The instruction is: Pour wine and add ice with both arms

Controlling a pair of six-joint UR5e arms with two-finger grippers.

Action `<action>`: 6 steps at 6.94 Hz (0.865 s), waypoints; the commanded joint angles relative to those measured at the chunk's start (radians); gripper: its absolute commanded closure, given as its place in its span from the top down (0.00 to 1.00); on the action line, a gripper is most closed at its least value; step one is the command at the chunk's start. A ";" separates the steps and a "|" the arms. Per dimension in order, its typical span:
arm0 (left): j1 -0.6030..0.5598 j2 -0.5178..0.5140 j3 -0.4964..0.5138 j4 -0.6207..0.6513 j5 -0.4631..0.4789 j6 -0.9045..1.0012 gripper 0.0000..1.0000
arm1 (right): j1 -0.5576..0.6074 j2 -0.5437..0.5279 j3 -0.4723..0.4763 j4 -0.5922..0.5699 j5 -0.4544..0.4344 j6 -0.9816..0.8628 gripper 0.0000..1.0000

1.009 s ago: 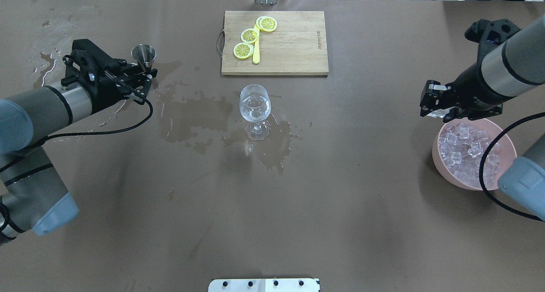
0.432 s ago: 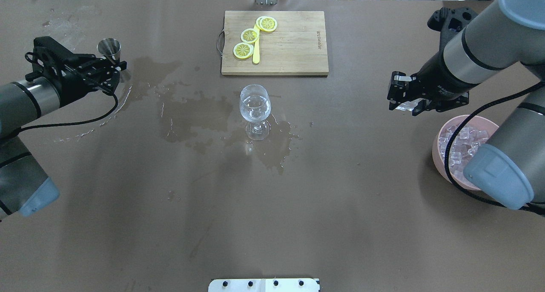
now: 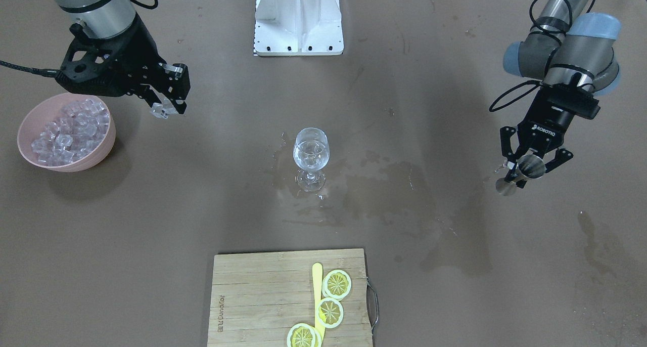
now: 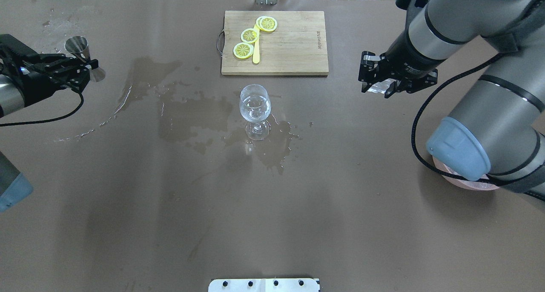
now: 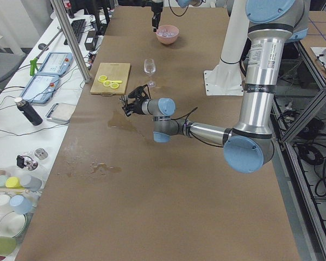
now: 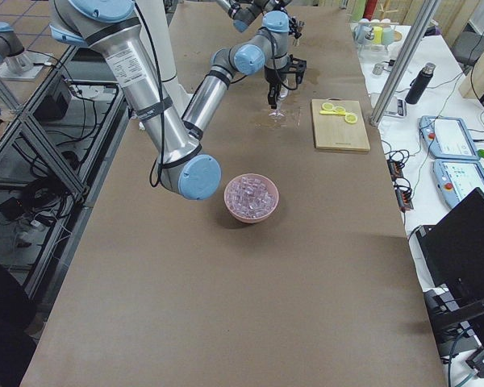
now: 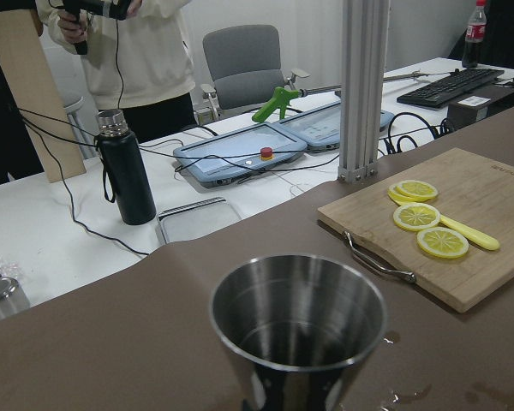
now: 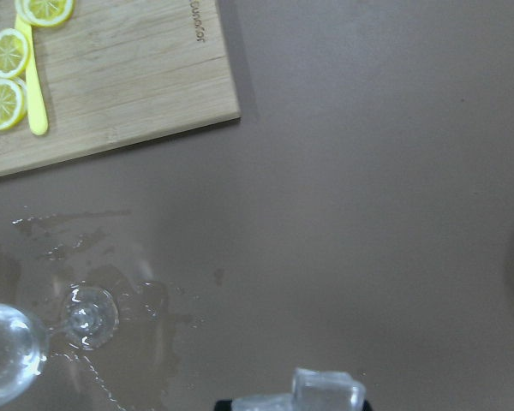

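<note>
1. Right gripper (image 4: 378, 84) pinches two ice cubes (image 4: 380, 87) between its black fingers, held in the air over the bare table (image 4: 272, 224), between the pink bowl (image 3: 30, 129) and the wine glass (image 4: 255, 109). Likely a carry toward the glass so the cubes can drop in from above.
2. The cubes are clear, glassy and blocky, with rounded edges in the right wrist view (image 8: 327, 392). They look slick, so the pinch probably needs to be firm.
3. The rest of the ice (image 3: 71, 129) is heaped in the pink bowl on the table's right side, many small translucent cubes. The bowl is round with a smooth matte wall.
4. Left gripper (image 3: 525, 167) clamps a steel jigger (image 3: 520, 172) at its narrow waist, far left on the table and well apart from the glass. The jigger is tilted in the front view. Its inside looks near empty in the left wrist view (image 7: 298, 317), so the pour seems done.
5. The jigger is a brushed metal double cone, shiny inside.
6. The wine glass stands upright at table centre on a thin stem and round foot, with a little clear wine (image 3: 311, 157) in its bowl.
7. Wet dark patches (image 4: 196, 113) spread over the brown matte cover, left of and around the foot of the glass.
8. A bamboo cutting board (image 4: 289, 49) lies far of the glass, with lemon slices (image 4: 249, 35) and a yellow stick on it. Grainy wood, metal handle.
</note>
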 commanded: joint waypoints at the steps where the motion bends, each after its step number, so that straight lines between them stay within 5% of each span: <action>1: -0.006 0.040 0.139 -0.195 -0.001 -0.051 0.00 | 0.002 0.121 -0.104 0.003 0.001 0.000 0.17; 2: -0.006 0.056 0.208 -0.304 0.011 -0.159 0.00 | 0.002 0.173 -0.153 0.003 0.001 0.000 0.17; 6: -0.005 0.079 0.220 -0.313 0.050 -0.171 0.00 | -0.043 0.384 -0.371 0.003 -0.026 0.011 0.17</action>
